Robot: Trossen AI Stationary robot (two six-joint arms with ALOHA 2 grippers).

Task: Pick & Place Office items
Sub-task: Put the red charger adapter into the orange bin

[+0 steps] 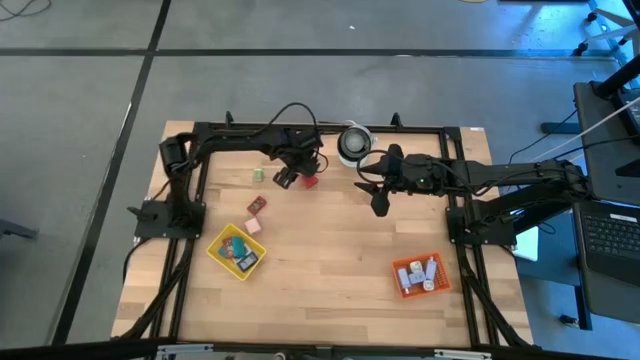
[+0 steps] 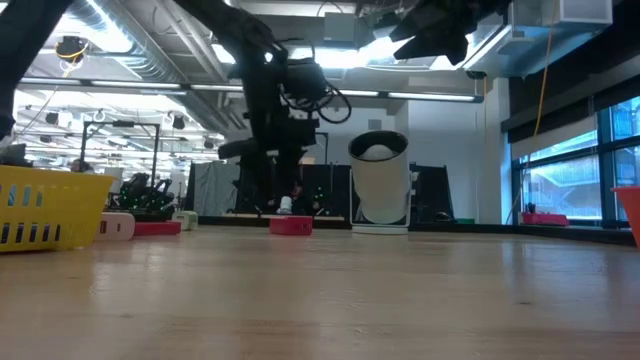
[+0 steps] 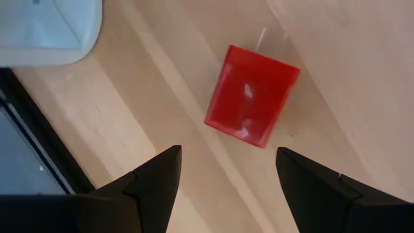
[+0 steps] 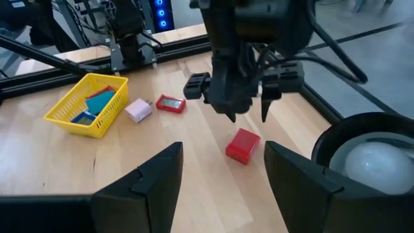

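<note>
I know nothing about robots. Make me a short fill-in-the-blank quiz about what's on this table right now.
1. The left gripper hangs over a small ____ block.
2. Its jaws are ____, holding nothing.
3. The yellow tray sits on the table's ____ side in the high view.
4. The orange tray sits on the ____ side.

Answers: red; open; left; right

Bare wood is lying open across the middle of the table (image 1: pixel 330 250), between the yellow tray (image 1: pixel 237 251) and the orange tray (image 1: pixel 421 275). Toward the far edge it is getting crowded: the left gripper (image 1: pixel 296 176) is hanging open over the red block (image 4: pixel 243 145), the white lamp (image 1: pixel 352 143) is standing just beside it, and the right gripper (image 1: pixel 380 203) is hovering near. A pink block (image 1: pixel 253 226) and another red piece (image 1: pixel 257 205) are lying close to the yellow tray.
</note>
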